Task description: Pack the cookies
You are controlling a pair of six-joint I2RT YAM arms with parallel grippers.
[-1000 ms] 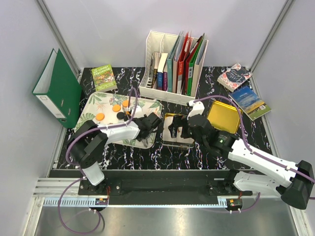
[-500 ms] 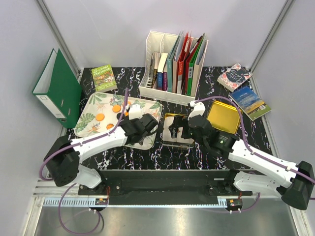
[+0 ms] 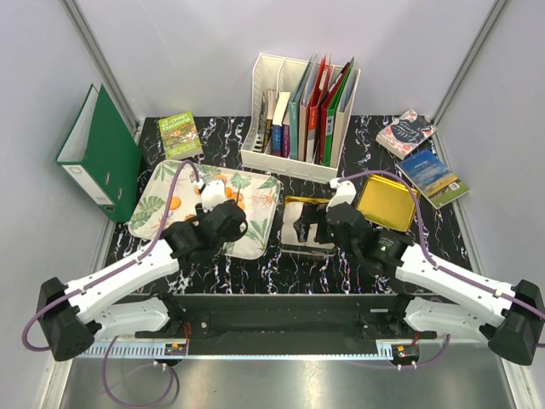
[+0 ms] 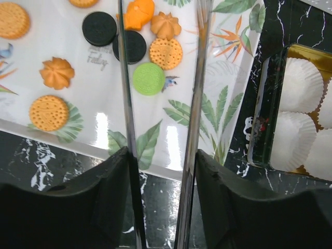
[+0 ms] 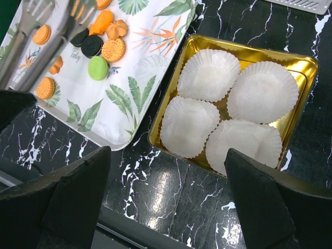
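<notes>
The cookies lie on a leaf-print tray (image 4: 228, 104): a green one (image 4: 149, 79), two black ones (image 4: 99, 28), and several orange ones (image 4: 49, 112). They also show in the right wrist view (image 5: 97, 68). My left gripper (image 4: 161, 155) holds metal tongs (image 4: 194, 104), whose two arms reach over the tray with the green cookie between them; it hangs over the tray's near edge (image 3: 223, 217). My right gripper (image 5: 168, 171) is open and empty above the near edge of a gold tin (image 5: 301, 59) holding several white paper cups (image 5: 208, 74).
The tin (image 3: 308, 223) sits right of the tray (image 3: 264, 192); its gold lid (image 3: 386, 203) lies further right. A white file rack (image 3: 302, 106) stands behind, a green binder (image 3: 102, 153) at the left, and books at the back left (image 3: 180, 135) and back right (image 3: 421, 153).
My left arm has swung outward and its gripper, with the tongs, has moved a little left over the tray. The right arm has hardly moved.
</notes>
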